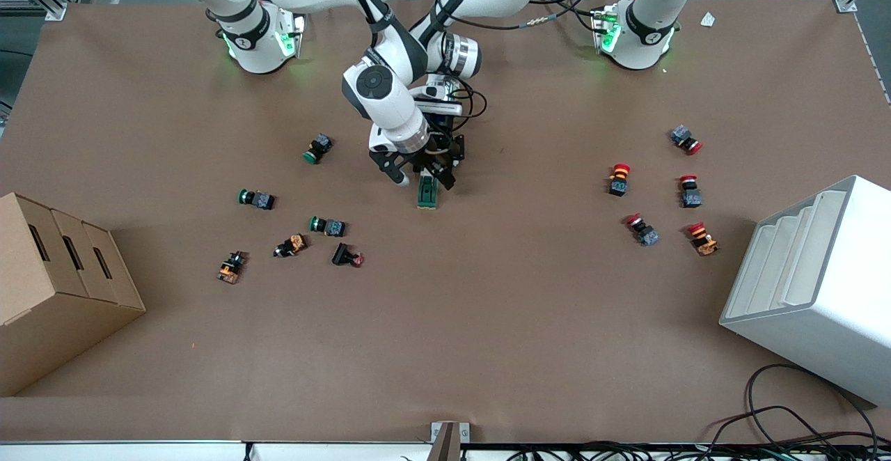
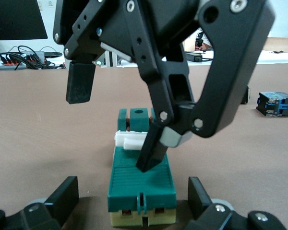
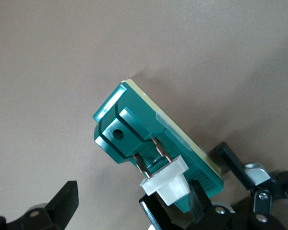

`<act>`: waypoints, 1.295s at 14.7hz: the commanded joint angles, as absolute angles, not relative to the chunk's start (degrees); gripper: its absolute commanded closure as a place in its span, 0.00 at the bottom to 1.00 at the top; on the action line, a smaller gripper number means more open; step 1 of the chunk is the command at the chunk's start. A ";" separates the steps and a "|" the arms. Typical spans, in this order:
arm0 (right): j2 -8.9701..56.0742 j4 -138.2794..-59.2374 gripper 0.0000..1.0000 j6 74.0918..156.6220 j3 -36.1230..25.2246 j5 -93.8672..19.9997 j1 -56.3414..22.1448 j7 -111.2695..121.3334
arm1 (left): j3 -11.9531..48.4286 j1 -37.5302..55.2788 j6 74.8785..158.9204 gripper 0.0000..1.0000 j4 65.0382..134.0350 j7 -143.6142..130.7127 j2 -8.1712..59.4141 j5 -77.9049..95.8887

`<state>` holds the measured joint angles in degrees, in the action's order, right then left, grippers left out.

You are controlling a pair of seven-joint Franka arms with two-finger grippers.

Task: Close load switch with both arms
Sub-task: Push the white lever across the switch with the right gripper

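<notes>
load switch (image 2: 141, 184): between spread left gripper (image 2: 133, 199) fingers; right gripper (image 2: 117, 127) released, fingertip on lever (image 2: 129, 140). risk: unclamped body skids when pressed.

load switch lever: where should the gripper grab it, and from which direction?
Probably from above, fingers astride the white lever, which stands proud of the load switch on two metal blades. The right gripper is open over it; the left gripper is open around the body.

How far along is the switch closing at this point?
Done: both grippers are at the load switch. In hand: the left gripper is open, straddling its body; the right gripper is open, one finger down beside the white lever. Left: brace the body and push the lever shut.
</notes>
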<state>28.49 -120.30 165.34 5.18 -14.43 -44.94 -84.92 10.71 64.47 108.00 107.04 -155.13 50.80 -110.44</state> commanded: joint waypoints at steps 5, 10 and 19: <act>29.09 -114.79 0.00 163.76 4.57 -15.29 -41.67 -84.55 | 10.11 64.51 108.81 0.00 106.96 -157.15 53.00 -111.97; 29.18 -110.83 0.00 158.91 4.57 -15.21 -40.17 -84.46 | 10.02 64.34 108.81 0.00 106.96 -157.15 53.09 -111.97; 30.50 -110.30 0.00 158.91 4.31 -14.59 -40.08 -83.76 | 9.93 64.34 108.81 0.00 106.96 -157.24 53.52 -111.97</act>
